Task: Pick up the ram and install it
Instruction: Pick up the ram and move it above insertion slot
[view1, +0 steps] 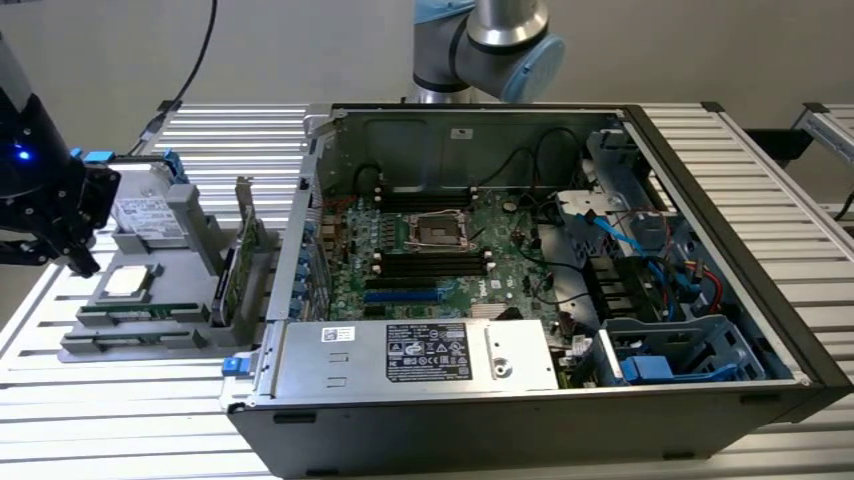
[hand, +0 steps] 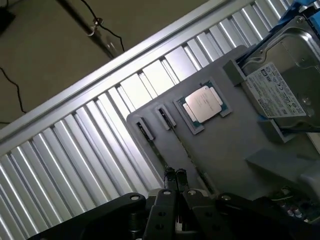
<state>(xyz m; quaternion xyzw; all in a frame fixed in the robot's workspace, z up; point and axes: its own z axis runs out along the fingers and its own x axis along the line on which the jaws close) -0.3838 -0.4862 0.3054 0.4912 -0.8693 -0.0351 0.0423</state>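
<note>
The claw (hand: 175, 176), fingers pressed together, hangs over the grey parts tray (hand: 225, 145) near its outer edge, which borders the slatted bench (hand: 75, 165), while the ram (view1: 134, 312), a thin green stick, sits edge-up in a tray slot near the processor (hand: 204, 104), well apart from the open computer case (view1: 534, 435).

We lose the arm (view1: 481, 40) at the exterior view's top edge. Hard drive (hand: 285, 85) runs off the wrist view's edge, label print too small to read. The ram (hand: 159, 155) sits edge-on, near end hidden behind the gripper (hand: 175, 176); we can't tell contact
</note>
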